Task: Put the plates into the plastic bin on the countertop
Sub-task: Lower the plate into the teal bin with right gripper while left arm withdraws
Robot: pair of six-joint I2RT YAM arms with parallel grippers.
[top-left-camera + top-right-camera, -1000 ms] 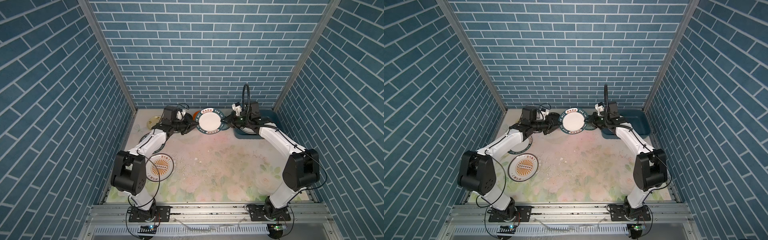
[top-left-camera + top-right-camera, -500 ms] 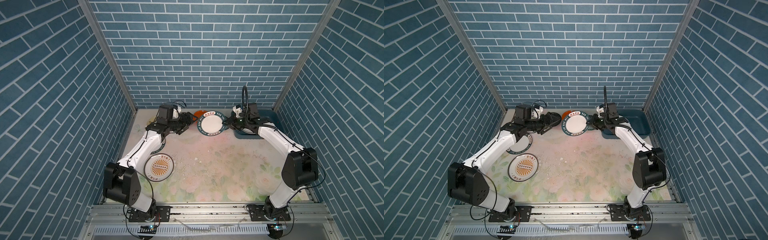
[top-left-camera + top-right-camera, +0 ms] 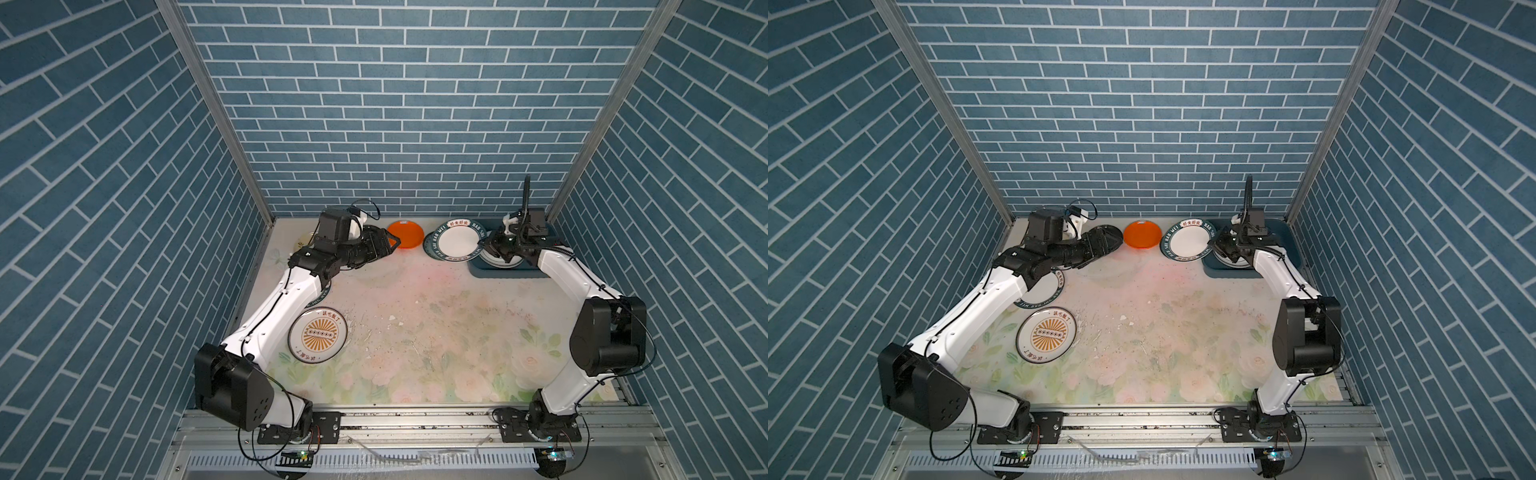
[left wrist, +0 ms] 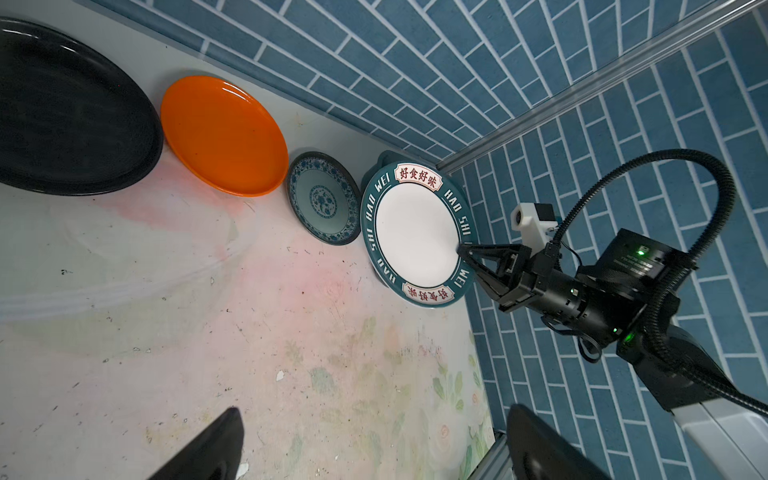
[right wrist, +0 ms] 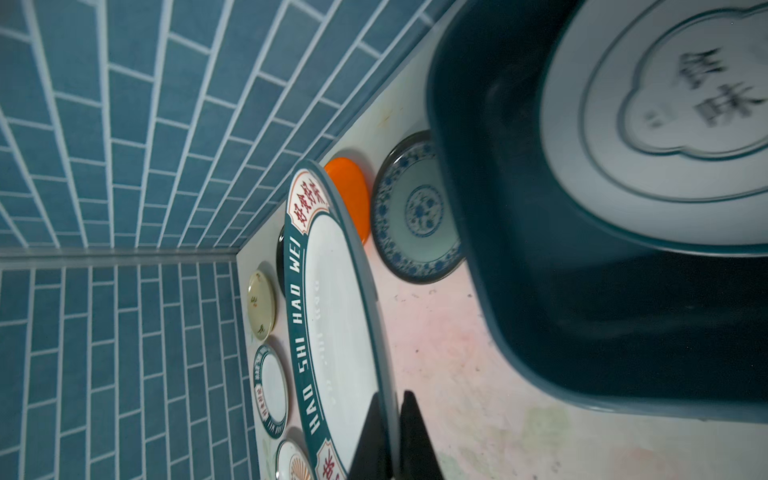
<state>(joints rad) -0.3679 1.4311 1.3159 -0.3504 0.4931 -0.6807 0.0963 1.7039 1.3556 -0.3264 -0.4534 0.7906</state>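
beside bin (image 5: 540, 291) | lettered plate (image 5: 340, 332) rim pinched between right fingers (image 5: 415, 444)

Colours: surface (image 3: 415, 332), pale cream-pink with faded roses, green leaves, dark specks; walls (image 3: 374, 104), blue brick, white joints; bin (image 5: 561, 291), dark blue-teal; lettered plate (image 3: 455, 245), white centre, dark teal rim, white letters, red characters; orange plate (image 3: 405, 234), plain orange; black plate (image 4: 70, 120), plain black; teal plate (image 4: 324, 197), pale teal, blue floral border; sunburst plate (image 3: 318, 336), white, orange sunburst, dark rim; cream plate (image 5: 262, 301), cream-yellow; ringed plate (image 5: 665, 124), white, dark rings and characters.
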